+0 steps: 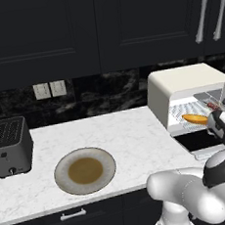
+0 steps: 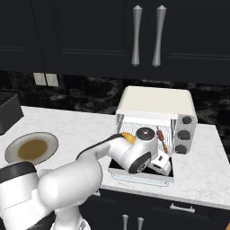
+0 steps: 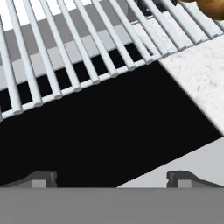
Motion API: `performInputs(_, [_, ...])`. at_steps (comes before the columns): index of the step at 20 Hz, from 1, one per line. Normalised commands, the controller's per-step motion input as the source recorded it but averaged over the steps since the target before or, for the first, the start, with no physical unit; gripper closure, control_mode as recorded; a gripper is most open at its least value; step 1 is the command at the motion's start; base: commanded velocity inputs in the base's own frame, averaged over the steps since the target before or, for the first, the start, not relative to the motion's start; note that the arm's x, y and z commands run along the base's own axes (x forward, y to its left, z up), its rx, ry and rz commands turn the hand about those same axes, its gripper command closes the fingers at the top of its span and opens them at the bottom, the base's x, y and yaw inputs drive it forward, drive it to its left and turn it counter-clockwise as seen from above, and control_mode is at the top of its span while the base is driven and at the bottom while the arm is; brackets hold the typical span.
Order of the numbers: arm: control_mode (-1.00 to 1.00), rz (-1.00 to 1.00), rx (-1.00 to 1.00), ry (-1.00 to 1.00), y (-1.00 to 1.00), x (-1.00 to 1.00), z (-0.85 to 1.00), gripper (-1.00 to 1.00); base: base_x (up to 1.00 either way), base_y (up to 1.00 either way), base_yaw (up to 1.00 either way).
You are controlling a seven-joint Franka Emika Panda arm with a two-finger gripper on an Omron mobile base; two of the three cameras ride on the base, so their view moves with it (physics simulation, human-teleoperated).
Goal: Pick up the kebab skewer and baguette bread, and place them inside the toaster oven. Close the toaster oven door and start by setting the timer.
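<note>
The cream-white toaster oven [image 1: 180,85] [image 2: 155,103] stands on the counter with its door [image 1: 204,143] [image 2: 141,176] folded down flat. On the wire rack [image 3: 65,52] inside lies the orange-golden baguette bread [image 1: 195,119] [image 2: 128,137], partly behind my arm in the right base view. The thin reddish kebab skewer [image 2: 161,140] [image 1: 213,106] rests on the rack to its right. My gripper [image 2: 162,164] [image 3: 113,178] hangs just over the door's dark glass [image 3: 109,131], open, with nothing between its fingertips. A brown end of the baguette bread [image 3: 210,5] peeks into the hand view's top right corner.
A round plate [image 1: 85,170] [image 2: 30,147] with a brown centre sits left of the oven. A dark grey two-slot toaster [image 1: 9,145] stands at the far left. Dark knobs [image 2: 183,134] line the oven's right side. Dark cabinets with pale handles [image 2: 147,36] hang above.
</note>
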Motion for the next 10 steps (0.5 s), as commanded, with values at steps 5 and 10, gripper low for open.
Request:
performInputs(5, [-1.00, 0.00, 0.00, -0.01, 0.00, 0.30, -0.02, -1.00, 0.00, 0.00, 0.00])
performInputs(10, [-1.00, 0.00, 0.00, 0.00, 0.00, 0.27, 0.00, -1.00, 0.00, 0.00, 0.00])
